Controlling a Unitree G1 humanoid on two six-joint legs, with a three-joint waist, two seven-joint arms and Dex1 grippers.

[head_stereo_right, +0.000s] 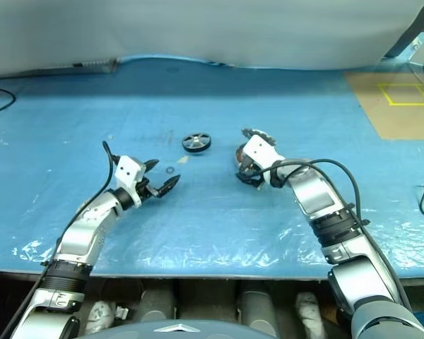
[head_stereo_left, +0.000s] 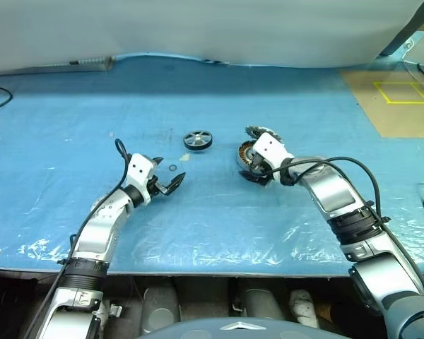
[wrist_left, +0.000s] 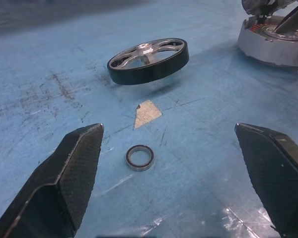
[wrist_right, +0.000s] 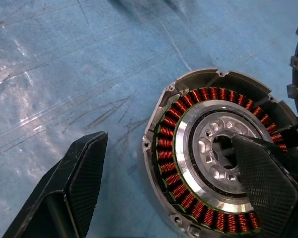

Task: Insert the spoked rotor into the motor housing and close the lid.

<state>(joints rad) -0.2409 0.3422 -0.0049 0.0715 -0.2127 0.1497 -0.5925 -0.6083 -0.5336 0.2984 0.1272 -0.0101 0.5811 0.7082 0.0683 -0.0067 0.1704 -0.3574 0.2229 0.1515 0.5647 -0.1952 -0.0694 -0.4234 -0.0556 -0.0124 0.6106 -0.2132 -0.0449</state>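
The spoked rotor lies flat on the blue sheet, beside the motor housing, whose lid stands raised. The right gripper hangs over the housing, jaws wide apart, one finger over its hub. The left gripper is empty and spread wide around a small ring. No readable writing.

head pair — high, downward | wrists — close, both catch motor housing

Blue-sheeted table: black-rimmed spoked rotor lies left of round copper-wound motor housing, jagged silver lid behind housing, small metal ring in front of rotor.
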